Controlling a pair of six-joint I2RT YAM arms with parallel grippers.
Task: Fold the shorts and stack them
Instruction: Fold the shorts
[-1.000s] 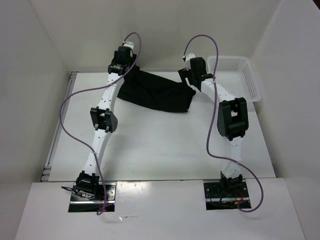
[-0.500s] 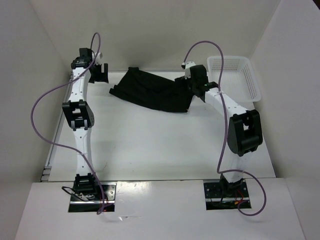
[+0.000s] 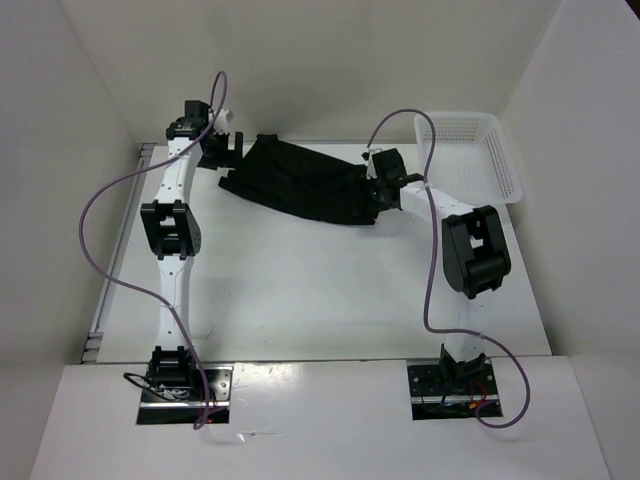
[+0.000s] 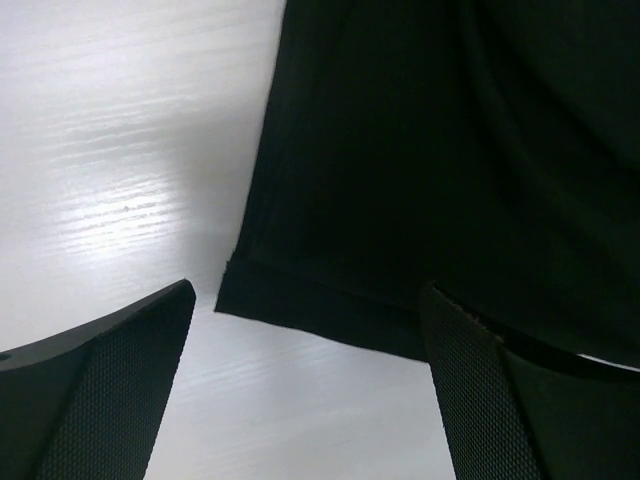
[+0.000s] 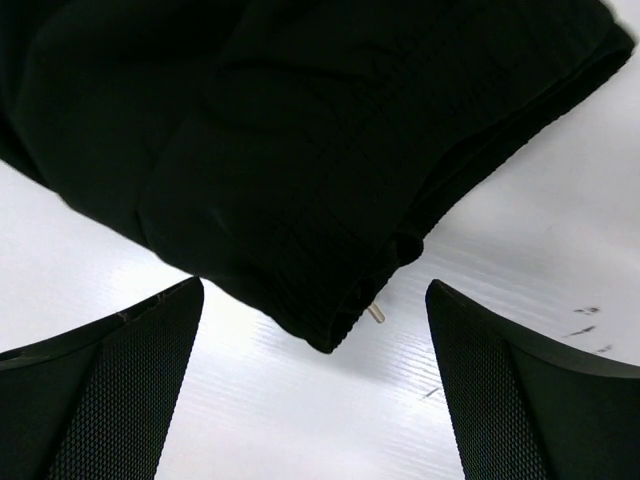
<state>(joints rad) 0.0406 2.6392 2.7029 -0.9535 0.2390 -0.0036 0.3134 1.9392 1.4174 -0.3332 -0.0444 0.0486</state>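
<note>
The black shorts (image 3: pixel 305 182) lie spread at the back of the white table, slanting from the back left down to the right. My left gripper (image 3: pixel 222 152) is open just left of their left end; in the left wrist view a hemmed corner of the shorts (image 4: pixel 400 160) lies between and ahead of the jaws. My right gripper (image 3: pixel 376 186) is open at the shorts' right end; in the right wrist view the ribbed waistband corner of the shorts (image 5: pixel 300 150) with a pale cord tip lies between the jaws, not gripped.
A white mesh basket (image 3: pixel 505 165) stands at the back right corner, beside the right arm. White walls close in the table on the left, back and right. A metal rail (image 3: pixel 110 285) runs along the table's left edge.
My left gripper let go of the shorts' left end, swung out to the left, then came back close to it. My right gripper moved down and toward the front onto the shorts' right end.
</note>
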